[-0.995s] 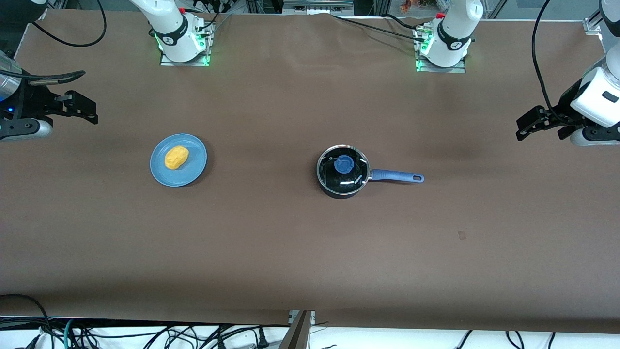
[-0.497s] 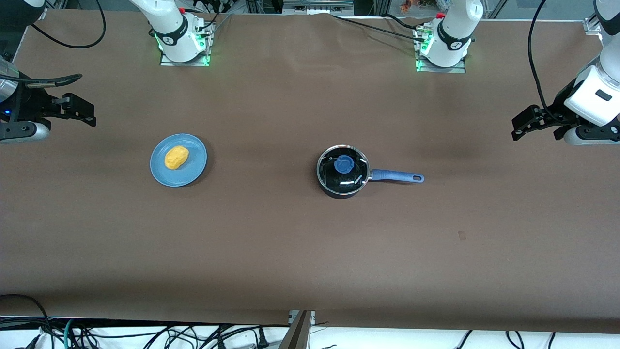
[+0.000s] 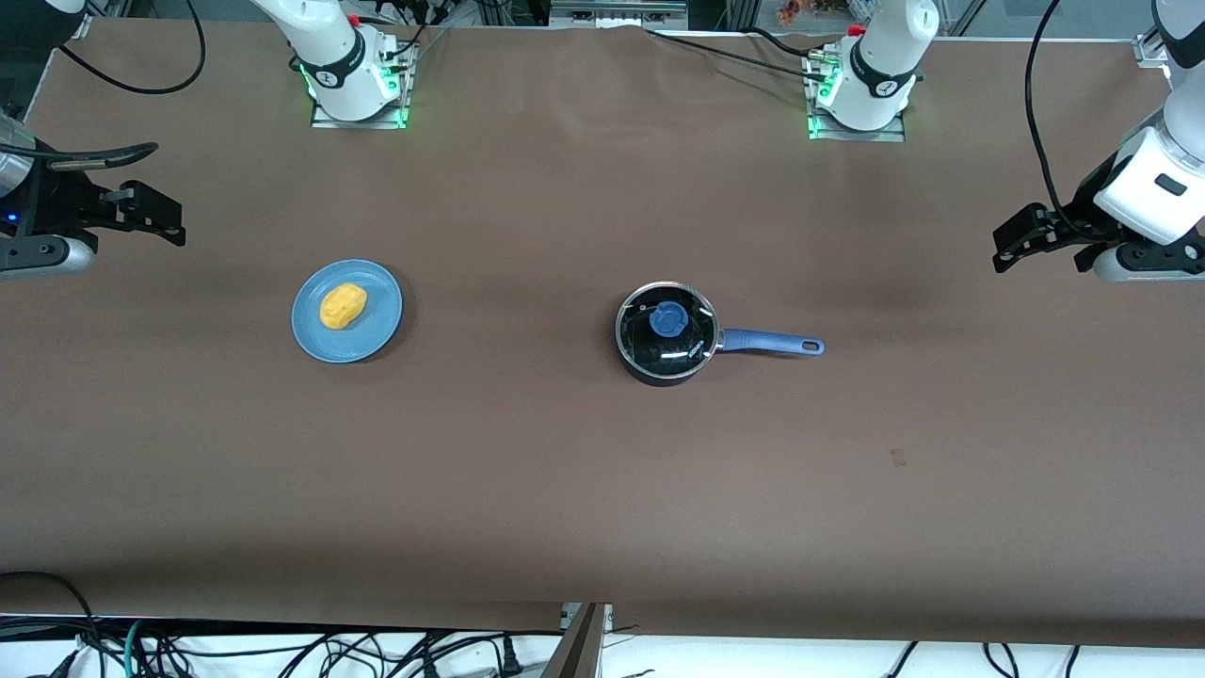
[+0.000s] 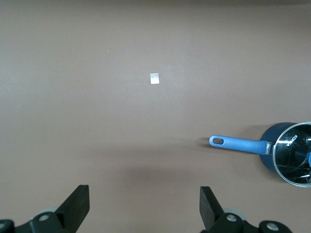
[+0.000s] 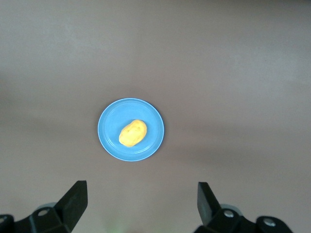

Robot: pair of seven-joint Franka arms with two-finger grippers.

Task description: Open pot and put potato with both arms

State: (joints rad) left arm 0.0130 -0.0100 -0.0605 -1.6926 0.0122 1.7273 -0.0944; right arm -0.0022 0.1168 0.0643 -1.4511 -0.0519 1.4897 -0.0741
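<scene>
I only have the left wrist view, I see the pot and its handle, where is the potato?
Observer: The potato lies on a blue plate, toward the right arm's end of the table.
Operator: Is the lid on?
Observer: Yes, the glass lid with its blue knob sits on the pot.
Operator: And the right tool?
Observer: The right tool is open, holding nothing, apart from the plate.
</scene>
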